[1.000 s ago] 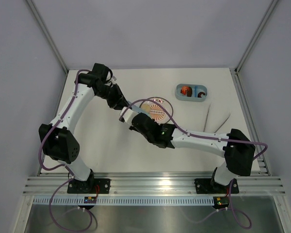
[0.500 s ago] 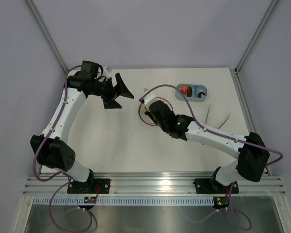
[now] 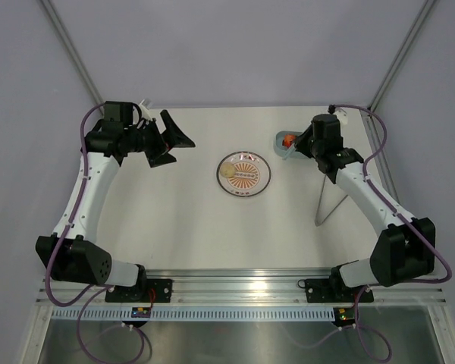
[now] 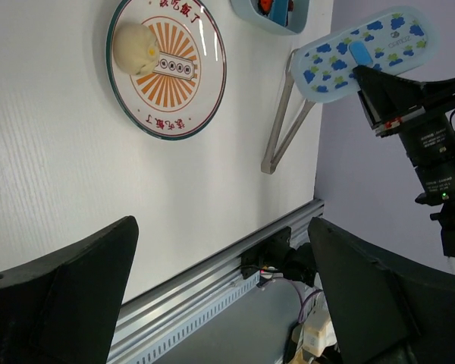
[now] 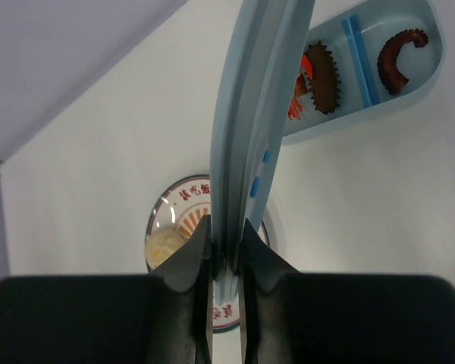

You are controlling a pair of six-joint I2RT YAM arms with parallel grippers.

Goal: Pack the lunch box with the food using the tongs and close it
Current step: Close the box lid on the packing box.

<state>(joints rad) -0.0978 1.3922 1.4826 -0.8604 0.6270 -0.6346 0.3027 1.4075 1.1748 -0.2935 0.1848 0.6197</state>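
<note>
Our right gripper (image 5: 226,250) pinches the lid (image 5: 258,114) edge-on. The lunch box (image 5: 398,102), holding the food (image 5: 321,76), lies just beyond its fingertips. The tongs (image 3: 330,201) lie in front of it. Our left gripper (image 4: 220,288) gapes wide and empty.

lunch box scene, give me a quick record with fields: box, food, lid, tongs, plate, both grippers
lunch box: far right of the table, open, divider inside
food: red-orange and dark brown pieces in the box
lid: held edge-on, off the table, close to the box
tongs: flat on the table, nearer the arms than the box, nothing holding them
plate: centre, one pale bun on it
left gripper: open, empty, far left
right gripper: shut on the lid
</note>
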